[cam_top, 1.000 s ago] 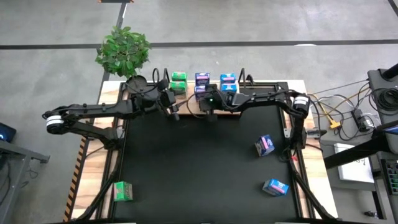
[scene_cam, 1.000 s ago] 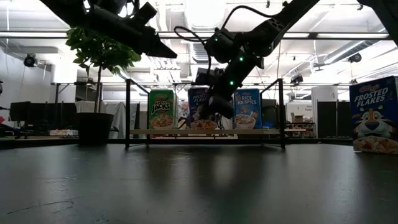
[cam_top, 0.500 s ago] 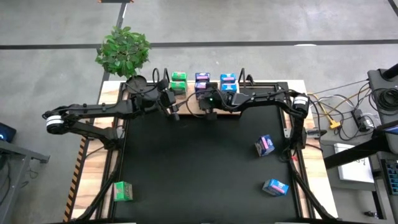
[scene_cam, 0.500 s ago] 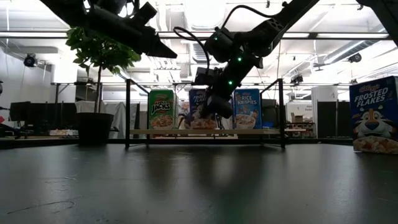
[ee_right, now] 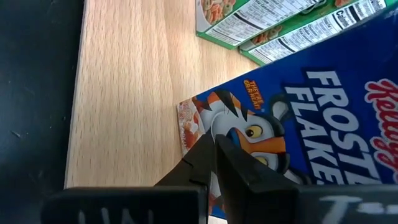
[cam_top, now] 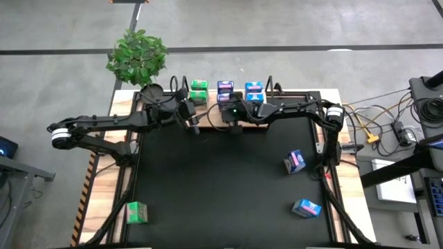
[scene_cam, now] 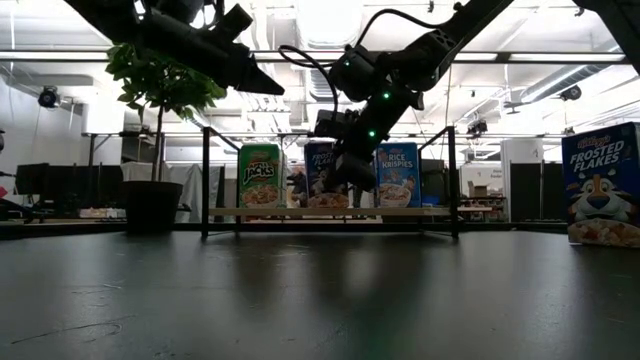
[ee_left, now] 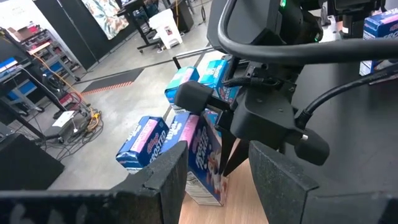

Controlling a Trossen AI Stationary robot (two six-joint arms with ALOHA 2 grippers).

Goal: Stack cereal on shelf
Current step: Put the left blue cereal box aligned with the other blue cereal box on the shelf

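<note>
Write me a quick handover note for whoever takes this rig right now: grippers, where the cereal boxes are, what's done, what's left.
Right gripper: shut, at the shelf, against a Frosted Flakes box.
Left gripper: holding nothing, raised by the shelf's left part.
Done: green, purple and blue boxes stand on the shelf.
Left: three boxes on the table: green box front left, purple box and blue box on the right.

Shelf (ee_right: 124,81): light, smooth-grained wood. Cereal cartons (ee_right: 298,112): glossy printed card. Table (cam_top: 221,180): matt black surface, faintly reflective.
</note>
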